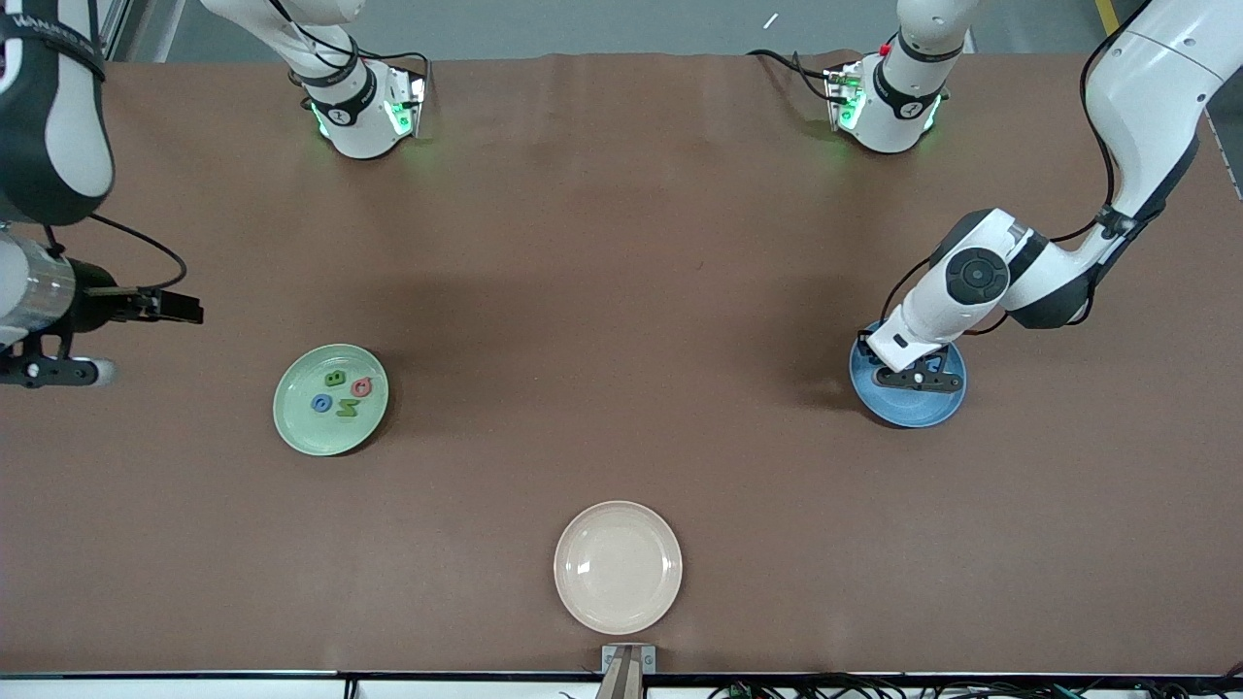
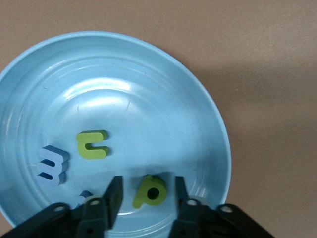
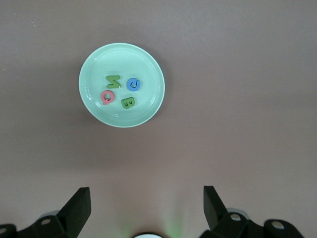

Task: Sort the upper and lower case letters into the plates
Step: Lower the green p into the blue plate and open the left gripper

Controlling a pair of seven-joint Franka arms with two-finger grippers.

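The left pincer (image 1: 913, 377) is down over the blue plate (image 1: 934, 409), which sits on the brown desk (image 1: 621, 291) toward the left arm's end; from the front the arm and pincer body cover much of that plate and hide everything in it. The left wrist view shows the contents: a yellow-green lowercase p (image 2: 150, 191) lies on the plate floor between the two fingers (image 2: 114, 193), which stand a little apart on either side of it with a gap showing, so the letter is loose and not gripped. Beside it lie a green letter (image 2: 92, 144) shaped like a c or u, a pale blue letter (image 2: 51, 165) that may be an m, and a blue scrap (image 2: 85, 196) mostly hidden by a finger. The right pincer (image 1: 117, 335) hangs over bare desk at the right arm's end, partly cut off by the picture edge; its fingers (image 3: 79, 208) are spread wide and hold nothing. The mint green plate (image 1: 330, 399) lies nearby with four letters in it: a green B (image 1: 336, 378), a red piece (image 1: 361, 386), a blue round one (image 1: 321, 402) and a green Z (image 1: 347, 409). The cream plate (image 1: 618, 567) stands nearest the front camera.
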